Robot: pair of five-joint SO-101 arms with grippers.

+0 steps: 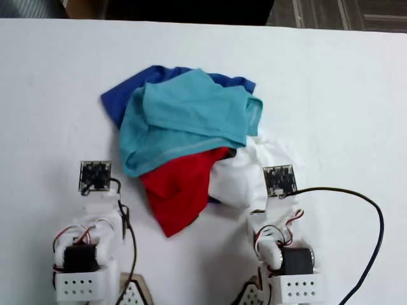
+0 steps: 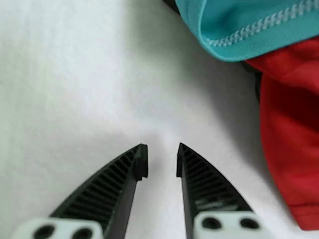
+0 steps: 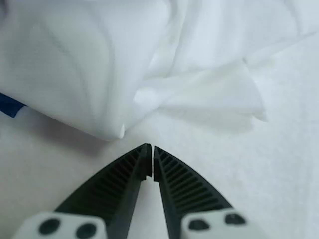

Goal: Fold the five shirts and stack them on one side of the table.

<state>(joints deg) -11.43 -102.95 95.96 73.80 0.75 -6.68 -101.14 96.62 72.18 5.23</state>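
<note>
A loose pile of shirts lies mid-table. A teal shirt (image 1: 191,117) is on top, a blue shirt (image 1: 130,95) sticks out behind it, a red shirt (image 1: 181,190) trails toward the front, and a white shirt (image 1: 245,175) lies crumpled at the right. A dark bit of cloth (image 1: 232,152) peeks out between teal and white. My left gripper (image 2: 161,152) hovers over bare table, slightly open and empty, beside the teal hem (image 2: 249,25) and red shirt (image 2: 291,124). My right gripper (image 3: 151,150) is shut and empty, just short of the white shirt's edge (image 3: 99,64).
The white table (image 1: 57,95) has free room left, right and behind the pile. Both arm bases (image 1: 86,267) (image 1: 286,267) stand at the front edge. A black cable (image 1: 369,216) loops off the right arm. A sliver of blue cloth (image 3: 7,105) shows under the white shirt.
</note>
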